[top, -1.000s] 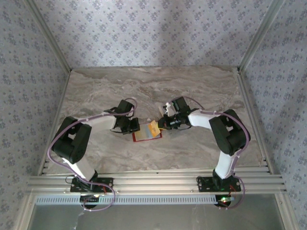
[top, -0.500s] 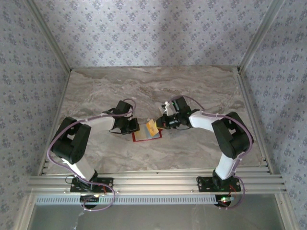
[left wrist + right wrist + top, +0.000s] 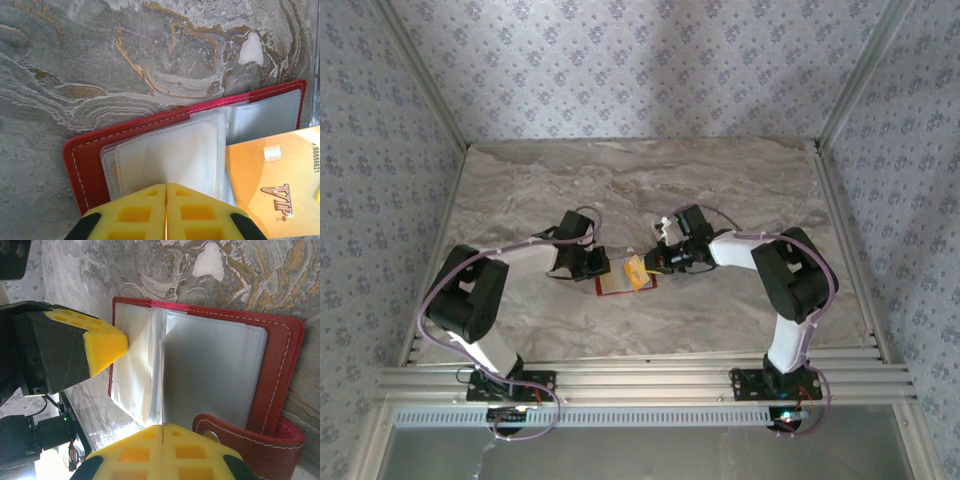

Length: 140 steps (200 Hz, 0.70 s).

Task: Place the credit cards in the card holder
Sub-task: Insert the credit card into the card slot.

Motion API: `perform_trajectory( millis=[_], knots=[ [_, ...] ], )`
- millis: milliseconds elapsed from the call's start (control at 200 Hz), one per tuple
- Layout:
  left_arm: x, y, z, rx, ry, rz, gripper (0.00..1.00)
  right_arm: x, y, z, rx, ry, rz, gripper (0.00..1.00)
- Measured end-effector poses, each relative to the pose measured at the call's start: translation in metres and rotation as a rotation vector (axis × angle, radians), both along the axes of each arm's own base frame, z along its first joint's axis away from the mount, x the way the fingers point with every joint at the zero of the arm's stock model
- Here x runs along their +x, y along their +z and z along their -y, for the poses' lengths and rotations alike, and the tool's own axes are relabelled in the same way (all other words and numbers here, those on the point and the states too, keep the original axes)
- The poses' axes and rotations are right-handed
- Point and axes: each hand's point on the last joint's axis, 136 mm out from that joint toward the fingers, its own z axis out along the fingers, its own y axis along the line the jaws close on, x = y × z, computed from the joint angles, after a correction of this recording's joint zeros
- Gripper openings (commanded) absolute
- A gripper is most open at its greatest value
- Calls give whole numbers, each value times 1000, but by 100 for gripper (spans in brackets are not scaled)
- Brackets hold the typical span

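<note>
The red card holder [image 3: 614, 289] lies open on the marble table, its clear sleeves fanned up. My left gripper [image 3: 166, 185] is shut on one clear sleeve [image 3: 175, 150] of the holder [image 3: 87, 160], pulling it up. My right gripper [image 3: 163, 426] is shut on an orange credit card [image 3: 272, 180], which shows edge-on [image 3: 162, 385] and stands between the holder's sleeves. From above, the card [image 3: 637, 271] sits over the holder's right half, between the left gripper [image 3: 597, 265] and the right gripper [image 3: 657, 262]. The holder's snap flap [image 3: 240, 432] curls up beside my right fingers.
Marble tabletop [image 3: 640, 180] stretches bare behind the arms. Patterned walls close off the back and both sides. An aluminium rail [image 3: 640, 380] runs along the near edge. In the right wrist view the left gripper's yellow fingers [image 3: 102, 342] sit at the holder's far side.
The right gripper has moved the card slightly left and down, nearer the holder's sleeves. The left gripper has kept its hold on the sleeve.
</note>
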Motion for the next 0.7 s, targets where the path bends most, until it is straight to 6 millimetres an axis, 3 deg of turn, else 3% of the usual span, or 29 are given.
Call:
perform_trajectory(
  millis=[700],
  knots=[
    [0, 0, 0, -8, 1, -1, 8, 4, 5, -3, 22, 0, 26, 0]
  ],
)
